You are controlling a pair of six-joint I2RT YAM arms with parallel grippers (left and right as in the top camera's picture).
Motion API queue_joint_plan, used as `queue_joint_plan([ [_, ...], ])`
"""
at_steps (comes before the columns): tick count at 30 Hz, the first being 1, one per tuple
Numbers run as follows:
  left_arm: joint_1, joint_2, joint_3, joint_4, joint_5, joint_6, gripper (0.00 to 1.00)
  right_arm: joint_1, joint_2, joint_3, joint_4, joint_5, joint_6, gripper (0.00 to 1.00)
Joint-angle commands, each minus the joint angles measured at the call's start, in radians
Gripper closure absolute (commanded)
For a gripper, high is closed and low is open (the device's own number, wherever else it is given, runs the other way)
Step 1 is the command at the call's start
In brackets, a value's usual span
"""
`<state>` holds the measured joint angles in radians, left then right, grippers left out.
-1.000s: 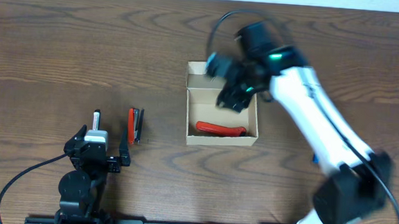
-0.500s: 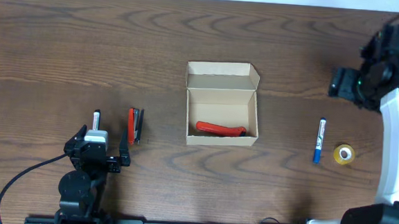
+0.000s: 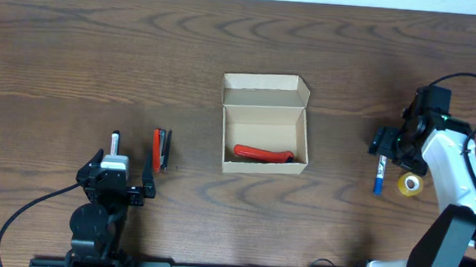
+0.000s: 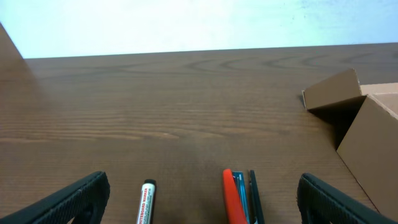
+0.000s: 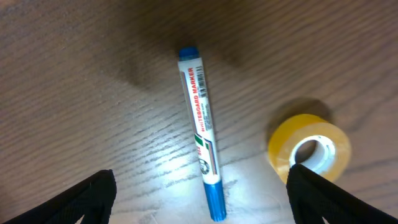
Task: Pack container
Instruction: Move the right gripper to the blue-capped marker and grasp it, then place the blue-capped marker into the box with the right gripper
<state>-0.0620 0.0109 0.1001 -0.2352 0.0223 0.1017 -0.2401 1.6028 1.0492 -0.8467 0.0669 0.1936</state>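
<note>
tool (image 3: 263, 154) in container (image 3: 266, 85), marker (image 3: 379, 177) beside tape (image 3: 410, 185)

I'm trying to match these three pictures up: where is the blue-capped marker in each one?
Overhead: the blue marker lies far right, just left of the yellow tape roll.
Left wrist: not in it; the black-capped marker there is another one.
Right wrist: the marker crosses the centre, tape roll to its right.
Shared landmark: the tape roll.

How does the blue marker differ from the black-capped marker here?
The blue marker has blue ends; the black-capped marker a black cap. The blue marker lies right of the box by a yellow tape roll; the black-capped one lies left, by a red tool. Both have white barrels and lie outside the box.
</note>
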Motion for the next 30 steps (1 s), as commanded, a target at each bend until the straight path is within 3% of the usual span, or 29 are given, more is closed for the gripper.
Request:
queue_joint_plan([
  [1, -0.003, -0.006, -0.026, -0.011, -0.003, -0.005, 0.05, -0.005, 0.056, -0.006, 0.022, -0.023, -0.016, 0.18],
  [16, -0.003, -0.006, -0.026, -0.011, -0.003, -0.005, 0.05, -0.005, 0.267, -0.006, 0.073, -0.042, -0.015, 0.23],
  [17, -0.003, -0.006, -0.026, -0.01, -0.003, -0.005, 0.05, -0.005, 0.267, -0.006, 0.074, -0.041, -0.015, 0.28],
  [20, -0.003, -0.006, -0.026, -0.01, -0.003, -0.005, 0.05, -0.005, 0.267, -0.006, 0.075, -0.041, -0.015, 0.58],
  [22, -0.003, -0.006, -0.026, -0.01, -0.003, -0.005, 0.05, -0.005, 0.267, -0.006, 0.074, -0.041, -0.015, 0.86],
  [23, -0.003, -0.006, -0.026, -0.01, -0.003, -0.005, 0.05, -0.005, 0.267, -0.006, 0.075, -0.041, -0.015, 0.95],
  [30, -0.003, -0.006, -0.026, -0.011, -0.003, -0.005, 0.05, -0.003, 0.267, -0.006, 0.081, -0.066, -0.04, 0.99],
])
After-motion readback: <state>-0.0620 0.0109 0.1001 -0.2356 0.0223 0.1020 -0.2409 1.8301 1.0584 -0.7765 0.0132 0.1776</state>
